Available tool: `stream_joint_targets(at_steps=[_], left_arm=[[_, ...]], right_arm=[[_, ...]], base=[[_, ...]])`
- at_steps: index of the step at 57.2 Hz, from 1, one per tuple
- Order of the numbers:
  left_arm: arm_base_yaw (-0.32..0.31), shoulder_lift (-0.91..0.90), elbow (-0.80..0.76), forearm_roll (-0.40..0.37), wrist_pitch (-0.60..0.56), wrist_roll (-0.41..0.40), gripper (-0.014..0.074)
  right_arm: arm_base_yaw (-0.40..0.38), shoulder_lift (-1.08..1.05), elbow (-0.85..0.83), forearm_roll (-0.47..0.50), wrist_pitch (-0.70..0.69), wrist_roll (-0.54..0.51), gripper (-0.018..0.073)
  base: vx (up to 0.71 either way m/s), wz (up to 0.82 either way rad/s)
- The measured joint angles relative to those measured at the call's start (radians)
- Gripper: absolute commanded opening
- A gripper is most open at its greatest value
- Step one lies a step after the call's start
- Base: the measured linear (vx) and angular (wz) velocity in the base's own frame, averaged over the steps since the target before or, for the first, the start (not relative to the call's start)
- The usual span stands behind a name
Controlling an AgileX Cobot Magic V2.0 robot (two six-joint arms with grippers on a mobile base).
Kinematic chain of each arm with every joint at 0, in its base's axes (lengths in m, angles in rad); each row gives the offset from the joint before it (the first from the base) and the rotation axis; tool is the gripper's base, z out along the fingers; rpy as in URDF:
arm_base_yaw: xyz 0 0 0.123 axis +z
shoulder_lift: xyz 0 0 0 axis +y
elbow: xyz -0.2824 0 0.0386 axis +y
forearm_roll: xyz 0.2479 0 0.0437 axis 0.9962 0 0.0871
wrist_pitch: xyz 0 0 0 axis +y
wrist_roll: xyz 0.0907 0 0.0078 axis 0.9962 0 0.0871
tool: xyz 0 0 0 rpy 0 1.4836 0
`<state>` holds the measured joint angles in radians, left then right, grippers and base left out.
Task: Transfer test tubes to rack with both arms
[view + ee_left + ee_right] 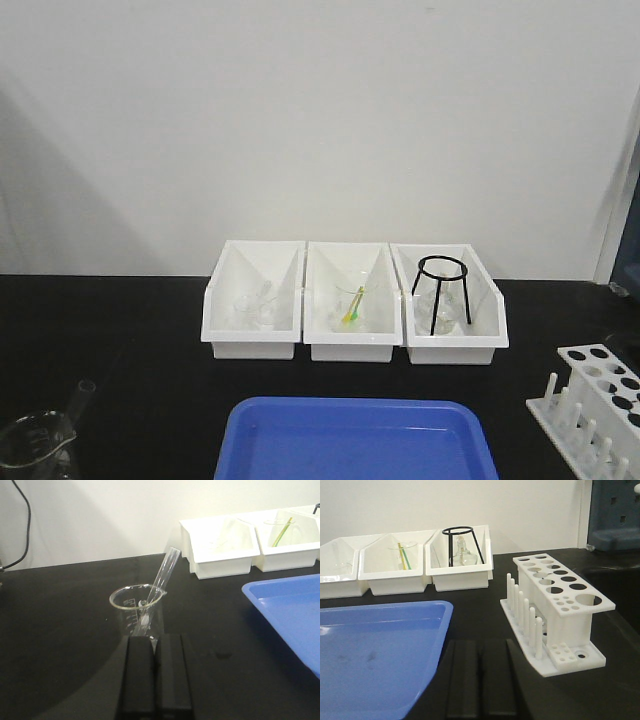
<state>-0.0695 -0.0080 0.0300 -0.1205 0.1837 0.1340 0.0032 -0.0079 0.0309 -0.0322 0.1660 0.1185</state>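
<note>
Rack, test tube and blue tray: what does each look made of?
The rack looks like opaque white moulded plastic, matte, with crisp holes and pegs. The test tube is clear, with bright edge glints: probably glass, though clear plastic cannot be excluded. The blue tray looks like glossy plastic, with soft reflections.

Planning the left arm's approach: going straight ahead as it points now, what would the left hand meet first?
Probably the clear glass beaker just ahead of the left hand, with a slim glass test tube leaning in it; the gap is hard to judge.
</note>
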Motion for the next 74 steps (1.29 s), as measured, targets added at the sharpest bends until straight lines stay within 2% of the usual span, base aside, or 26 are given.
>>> stream_joint_targets(at_steps=[51, 66, 74], left_arm=[[0.000, 0.000, 0.000, 0.000, -0.002, 0.000, -0.0021], [0.000, 0.000, 0.000, 0.000, -0.126, 0.000, -0.0021], [0.000, 0.000, 0.000, 0.000, -0.146, 0.000, -0.0021]], right_arm=[[0.000, 0.000, 0.000, 0.000, 0.000, 0.000, -0.0008], [0.000, 0.000, 0.000, 0.000, 0.000, 0.000, -0.0008], [0.000, 0.000, 0.000, -0.001, -0.019, 0.000, -0.0008]], base=[[0.04, -0.02], [0.00, 0.00], [0.00, 0.00]])
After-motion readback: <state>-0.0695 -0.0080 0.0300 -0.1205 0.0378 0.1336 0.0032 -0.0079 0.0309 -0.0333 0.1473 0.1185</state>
